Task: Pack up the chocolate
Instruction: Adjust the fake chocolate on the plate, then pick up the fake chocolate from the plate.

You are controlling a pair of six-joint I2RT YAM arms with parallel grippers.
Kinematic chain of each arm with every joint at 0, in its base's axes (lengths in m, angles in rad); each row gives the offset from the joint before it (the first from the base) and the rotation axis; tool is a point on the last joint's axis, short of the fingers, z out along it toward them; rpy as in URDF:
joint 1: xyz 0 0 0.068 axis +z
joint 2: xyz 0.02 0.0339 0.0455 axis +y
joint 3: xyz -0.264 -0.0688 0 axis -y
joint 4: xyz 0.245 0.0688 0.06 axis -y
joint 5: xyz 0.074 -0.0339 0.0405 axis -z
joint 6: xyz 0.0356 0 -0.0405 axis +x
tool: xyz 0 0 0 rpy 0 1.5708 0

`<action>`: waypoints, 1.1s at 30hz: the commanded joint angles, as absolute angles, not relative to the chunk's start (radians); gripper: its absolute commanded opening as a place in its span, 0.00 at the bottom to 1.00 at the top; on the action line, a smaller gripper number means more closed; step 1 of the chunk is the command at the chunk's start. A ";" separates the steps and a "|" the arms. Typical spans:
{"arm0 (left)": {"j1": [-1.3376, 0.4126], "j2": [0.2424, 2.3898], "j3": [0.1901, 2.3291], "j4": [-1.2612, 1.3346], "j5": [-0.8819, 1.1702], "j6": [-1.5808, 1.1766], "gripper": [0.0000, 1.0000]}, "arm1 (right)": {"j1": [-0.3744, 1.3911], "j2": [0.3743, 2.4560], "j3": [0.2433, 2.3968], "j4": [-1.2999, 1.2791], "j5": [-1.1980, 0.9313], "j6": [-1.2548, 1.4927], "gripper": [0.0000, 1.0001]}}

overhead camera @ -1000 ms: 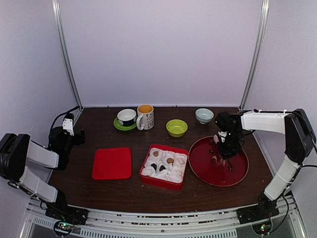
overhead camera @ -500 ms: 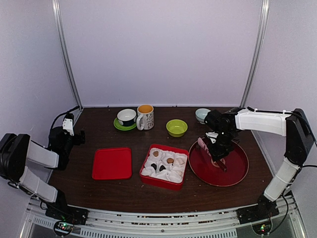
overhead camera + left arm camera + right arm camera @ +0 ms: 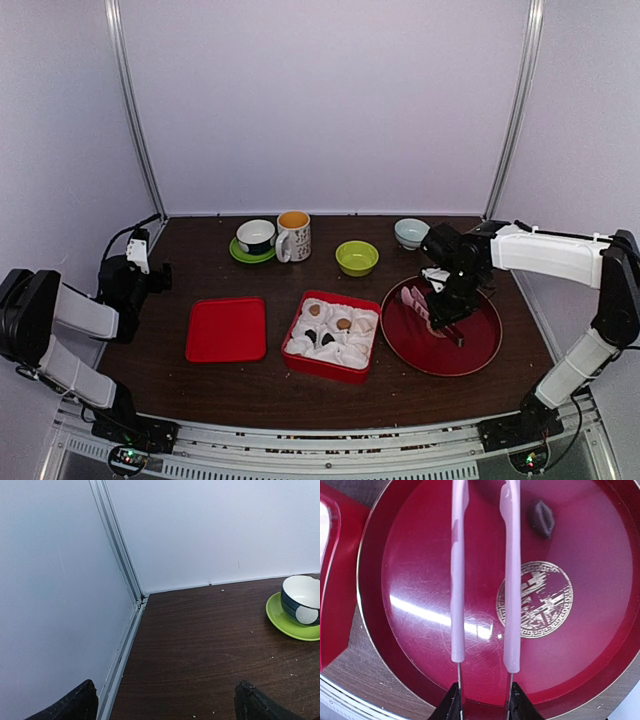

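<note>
R gripper [image 3: 485, 706] clamps tongs [image 3: 511, 580]; choc [image 3: 541, 519] on tray [image 3: 420, 645] just beside them; L gripper [image 3: 165, 705] apart

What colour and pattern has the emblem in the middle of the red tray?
The emblem is gold, a round maze-like fret design; clearest in the right wrist view.

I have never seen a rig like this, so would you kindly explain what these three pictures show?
Two robot arms are bolted at the near edge of a dark wooden table. One picture looks down from above; the other two come from a camera on each wrist. The left tool hangs open near the corner. The right tool grips pink-tipped tongs over a round red tray, where one dark brown chocolate lies. Beside it sits a red square box lined with white paper, with a few chocolates inside.
</note>
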State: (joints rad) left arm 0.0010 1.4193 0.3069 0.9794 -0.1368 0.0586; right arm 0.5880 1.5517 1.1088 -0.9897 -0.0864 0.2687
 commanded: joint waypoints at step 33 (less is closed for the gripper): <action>0.010 1.425 0.318 1.037 -0.129 0.055 0.98 | 0.641 1.730 1.239 -0.978 0.013 0.182 0.24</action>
